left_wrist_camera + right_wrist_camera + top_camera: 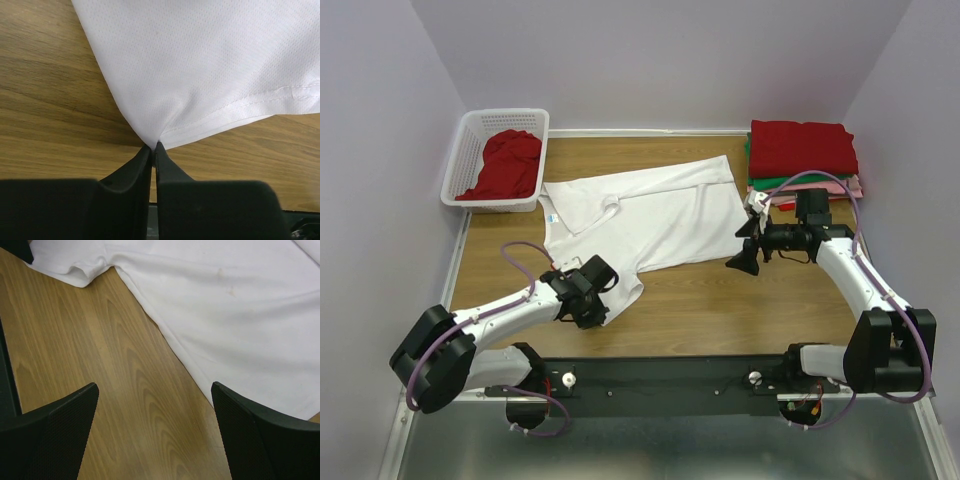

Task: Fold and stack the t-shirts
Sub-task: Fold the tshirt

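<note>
1. A wooden worktop (750, 300) sits between pale walls, with two robot arms fixed at its near edge.
2. A white t-shirt (660, 215) lies spread out and slightly rumpled across the middle of the worktop. A small blue label shows near its left edge.
3. The left tool (600, 295) is at the near left corner of the white t-shirt. Seen from its wrist, its black fingers (132, 172) are pressed together and pinch the hemmed corner of the cloth. The cloth gathers to a point right at their tips.
4. The right tool (745, 252) is at the right edge of the white t-shirt. Its two fingers are spread wide with nothing between them. From its wrist, bare wood shows in the gap, and the shirt's edge runs slantwise just beyond.
5. A stack of folded t-shirts (803, 148) rests in the far right corner. A red one is on top, and green and pink edges show beneath it.
6. A white lattice basket (460, 160) stands in the far left corner. A crumpled red t-shirt (510, 165) lies inside it.
</note>
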Tool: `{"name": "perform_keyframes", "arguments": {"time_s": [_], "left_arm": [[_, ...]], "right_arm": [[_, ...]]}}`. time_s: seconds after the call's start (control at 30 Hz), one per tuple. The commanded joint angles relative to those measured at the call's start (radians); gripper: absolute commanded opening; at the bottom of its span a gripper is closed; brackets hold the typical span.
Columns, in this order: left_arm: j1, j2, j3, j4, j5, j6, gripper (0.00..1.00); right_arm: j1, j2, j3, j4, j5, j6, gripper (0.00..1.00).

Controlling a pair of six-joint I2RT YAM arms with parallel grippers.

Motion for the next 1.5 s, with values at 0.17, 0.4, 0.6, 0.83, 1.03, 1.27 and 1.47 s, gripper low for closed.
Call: {"name": "perform_keyframes", "arguments": {"time_s": [0.17,0.4,0.6,0.83,1.03,1.27,1.47], "left_arm": [[-0.006,-0.029,0.031,0.03,-0.058,0.04,0.0],[-0.006,-0.046,0.037,0.044,-0.053,0.07,0.0],[-0.006,-0.066,0.026,0.061,-0.047,0.088,0.0],[-0.006,-0.094,0.006,0.084,-0.036,0.105,0.0],[-0.006,-0.117,-0.001,0.087,-0.027,0.116,0.0],[-0.006,-0.135,-0.001,0.093,-0.022,0.122,0.0],[-0.006,-0.141,0.006,0.088,-0.021,0.125,0.0]], "right_arm": [[-0.013,-0.012,0.022,-0.036,-0.02,-0.039,1.0],[-0.013,-0.012,0.015,-0.055,0.072,-0.094,1.0],[-0.013,0.0,0.06,-0.064,0.274,-0.22,0.98],[-0.013,0.093,0.129,-0.154,0.315,-0.458,0.94],[-0.013,0.257,0.202,-0.249,0.422,-0.642,0.83],[-0.015,0.388,0.245,-0.267,0.464,-0.717,0.73],[-0.013,0.488,0.302,-0.267,0.454,-0.714,0.69]]}}
